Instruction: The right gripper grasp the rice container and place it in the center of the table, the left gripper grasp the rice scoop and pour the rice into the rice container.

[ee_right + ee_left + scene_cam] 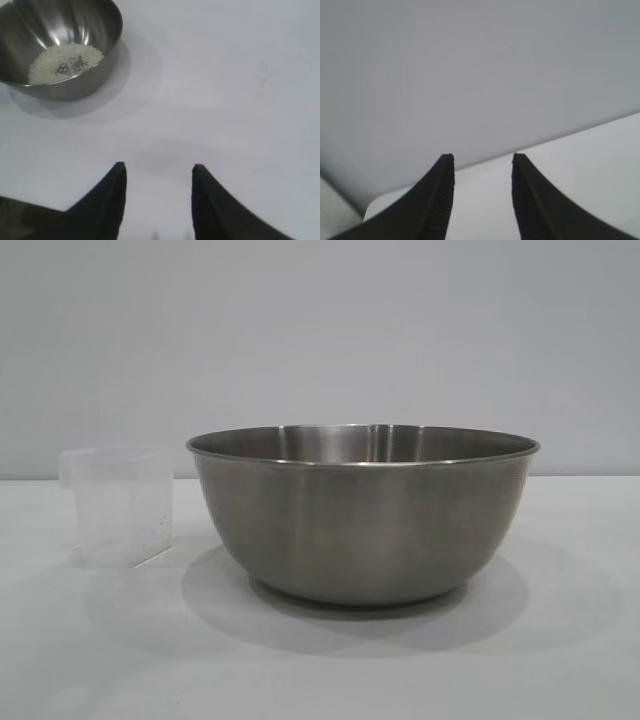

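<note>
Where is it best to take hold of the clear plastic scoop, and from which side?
Probably at the upper wall of the rice scoop, coming from the exterior view's left. It stands upright with its mouth open, and the rice container crowds its other side.

The bowl (365, 515) is set on the table (560, 660), near the middle of the exterior view. The scoop (118, 505) is stood upright on the table to the bowl's left, just beside it and apart from it. The rice (64, 61) is heaped in the bowl's bottom.
</note>
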{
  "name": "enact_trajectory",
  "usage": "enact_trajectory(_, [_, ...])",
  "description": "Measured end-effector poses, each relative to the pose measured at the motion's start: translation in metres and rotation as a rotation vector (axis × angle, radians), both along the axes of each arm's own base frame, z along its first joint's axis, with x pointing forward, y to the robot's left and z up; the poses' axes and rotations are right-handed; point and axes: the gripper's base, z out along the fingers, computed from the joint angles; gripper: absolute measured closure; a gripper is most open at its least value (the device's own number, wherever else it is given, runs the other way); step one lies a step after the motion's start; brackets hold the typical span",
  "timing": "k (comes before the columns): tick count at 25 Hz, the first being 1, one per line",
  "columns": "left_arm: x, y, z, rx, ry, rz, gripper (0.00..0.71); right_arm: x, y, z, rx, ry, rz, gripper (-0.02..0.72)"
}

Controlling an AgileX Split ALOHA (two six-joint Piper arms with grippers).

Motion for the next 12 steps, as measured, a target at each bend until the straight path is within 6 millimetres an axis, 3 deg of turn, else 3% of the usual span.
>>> enact_trajectory(12, [-0.067, 0.007, 0.003, -0.137, 0.177, 0.168, 0.49, 0.0, 0.0, 0.0, 0.004, 0.001, 0.002, 0.403])
